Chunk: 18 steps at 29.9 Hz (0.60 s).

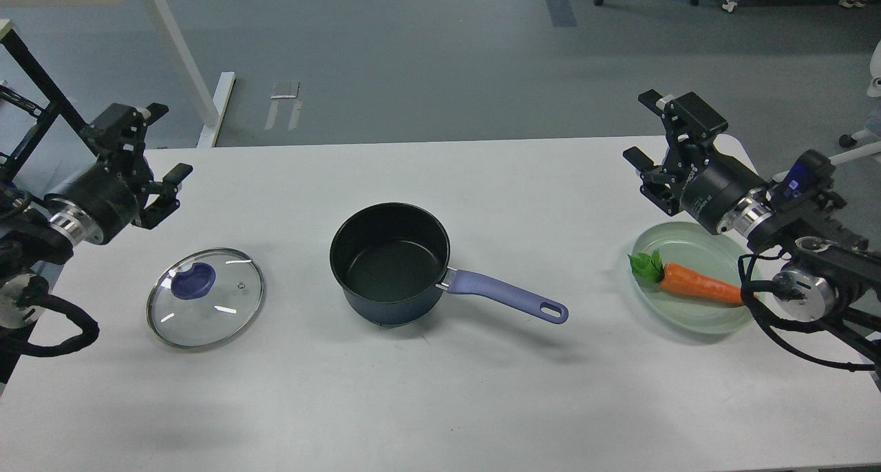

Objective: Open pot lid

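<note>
A dark blue pot [389, 262] stands uncovered at the table's middle, its purple handle [508, 295] pointing right. The glass lid [205, 296] with a blue knob [193, 280] lies flat on the table to the pot's left. My left gripper [163, 152] is open and empty, above the table's left edge, apart from the lid. My right gripper [643, 131] is open and empty, raised at the right, behind a plate.
A clear green plate [695, 279] at the right holds a toy carrot [688, 281]. The white table [440, 389] fills the lower two-thirds of the view. A white table leg [182, 59] and a black stand [41, 87] are beyond the far left edge.
</note>
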### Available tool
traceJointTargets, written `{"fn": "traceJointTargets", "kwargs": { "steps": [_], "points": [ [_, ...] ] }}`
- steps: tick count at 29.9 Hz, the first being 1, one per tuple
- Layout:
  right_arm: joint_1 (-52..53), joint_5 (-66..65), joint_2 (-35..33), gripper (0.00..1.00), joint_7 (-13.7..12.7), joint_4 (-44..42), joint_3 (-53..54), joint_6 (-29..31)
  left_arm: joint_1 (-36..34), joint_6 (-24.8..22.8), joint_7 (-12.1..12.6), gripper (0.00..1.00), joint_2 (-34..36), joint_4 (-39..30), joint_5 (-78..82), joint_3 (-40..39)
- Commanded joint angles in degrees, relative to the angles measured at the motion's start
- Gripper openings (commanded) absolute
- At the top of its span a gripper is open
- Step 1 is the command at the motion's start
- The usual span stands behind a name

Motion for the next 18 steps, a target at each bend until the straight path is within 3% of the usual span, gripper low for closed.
{"fn": "traceJointTargets", "kwargs": {
  "steps": [1,6,14,18],
  "points": [
    [-7.59,2.88,2.81,0.98,0.02,-1.45,6.96,0.32,5.26,-0.55,0.01,0.99,-3.27,0.17,-0.52,-5.65],
    [-12.52,5.43,5.36,0.99,0.02,-2.59,12.24,3.12,11.43,-0.73,0.01,0.99,-7.75,1.66,-0.87,-15.77],
    [-14.55,7.37,6.15,0.99,0.02,-10.85,12.42,23.07,13.72,-11.0,0.01,0.99,-9.69,6.14,-5.53,-20.44],
    [-15.95,7.37,6.33,1.0,0.02,-10.42,12.77,24.14,14.68,-12.15,0.32,0.99,-10.22,6.85,-8.25,-22.02]
  ]
}}
